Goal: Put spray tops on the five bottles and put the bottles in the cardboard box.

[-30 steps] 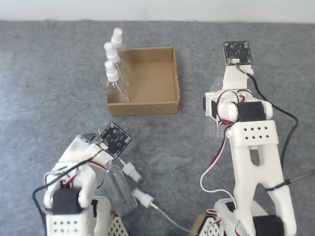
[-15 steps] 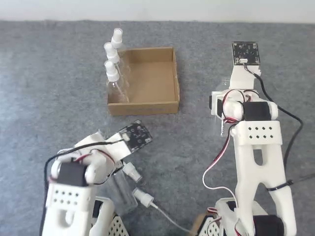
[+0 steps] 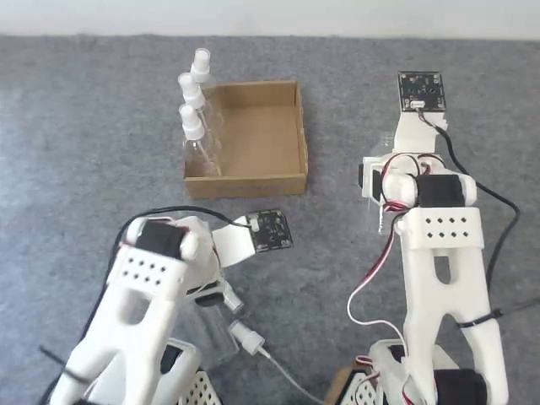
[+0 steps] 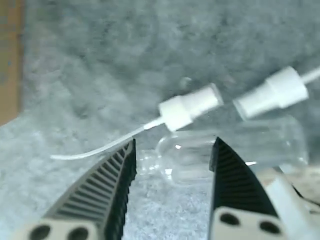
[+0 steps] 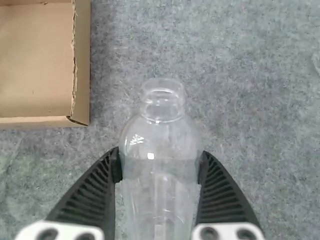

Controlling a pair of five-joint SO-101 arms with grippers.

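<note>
A clear bottle without a top (image 5: 159, 150) is held tilted between the fingers of my right gripper (image 5: 159, 157), which is shut on it, above the carpet right of the cardboard box (image 3: 253, 139). My left gripper (image 4: 174, 145) is open just above a second clear bottle (image 4: 235, 147) that lies on its side on the carpet. Two loose white spray tops (image 4: 192, 106) (image 4: 272, 92) lie beside that bottle, the nearer one with its thin tube trailing away. Three bottles with spray tops (image 3: 194, 126) stand along the box's left wall.
The box corner (image 5: 75, 65) is close to the held bottle in the right wrist view. In the high view the loose spray tops (image 3: 226, 295) (image 3: 246, 339) lie near the left arm's base (image 3: 135, 337). Grey carpet (image 3: 84, 152) covers the table.
The left arm has swung to the right, its wrist now over the lying bottle and spray tops. The right arm shifted slightly right early on, then stayed still with its bottle.
</note>
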